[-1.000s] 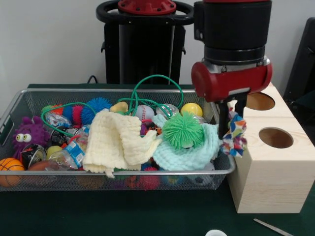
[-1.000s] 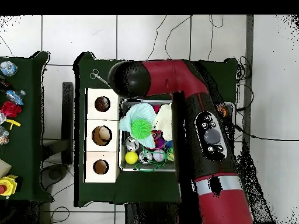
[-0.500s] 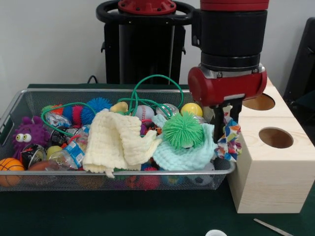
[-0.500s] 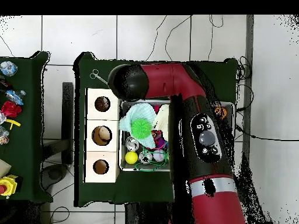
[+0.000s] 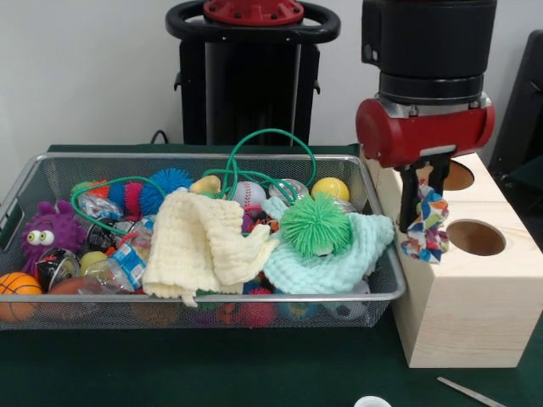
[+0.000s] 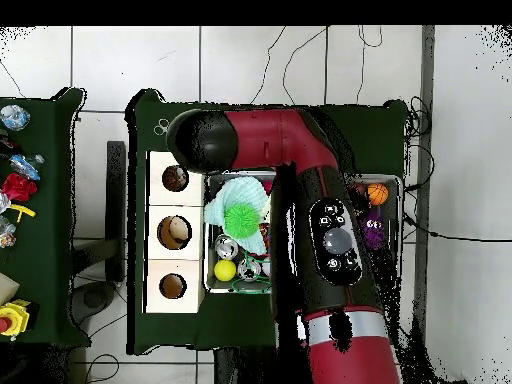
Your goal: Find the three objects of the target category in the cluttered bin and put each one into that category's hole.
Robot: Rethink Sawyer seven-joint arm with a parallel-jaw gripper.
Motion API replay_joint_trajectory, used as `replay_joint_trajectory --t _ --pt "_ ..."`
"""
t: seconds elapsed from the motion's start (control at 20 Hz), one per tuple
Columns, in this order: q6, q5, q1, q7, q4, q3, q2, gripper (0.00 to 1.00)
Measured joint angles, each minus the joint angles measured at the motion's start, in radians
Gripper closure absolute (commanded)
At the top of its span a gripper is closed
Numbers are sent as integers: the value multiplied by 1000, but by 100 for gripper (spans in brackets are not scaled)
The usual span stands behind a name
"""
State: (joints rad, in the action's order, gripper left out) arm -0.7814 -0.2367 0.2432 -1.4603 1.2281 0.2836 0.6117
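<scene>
Your tool (image 5: 424, 197) pinches a multicoloured patterned cloth scrap (image 5: 427, 224) beside the pale wooden cube's round hole (image 5: 475, 237) — clear of the silver wire-mesh basket (image 5: 383, 292) — presumably for dropping in.

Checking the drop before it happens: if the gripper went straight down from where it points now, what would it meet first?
Probably the top of the nearest wooden box, beside its round hole; the gripper holds a colourful cloth. Depth is unclear.

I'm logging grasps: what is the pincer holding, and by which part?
The pincer is shut on a multicoloured patterned cloth, pinched at its top end; the rest hangs freely beside the wooden box.
</scene>
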Motion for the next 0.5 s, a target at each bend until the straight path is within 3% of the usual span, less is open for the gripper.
replay_joint_trajectory --t 0.5 --pt "-12 68 -80 -6 46 -68 33 100"
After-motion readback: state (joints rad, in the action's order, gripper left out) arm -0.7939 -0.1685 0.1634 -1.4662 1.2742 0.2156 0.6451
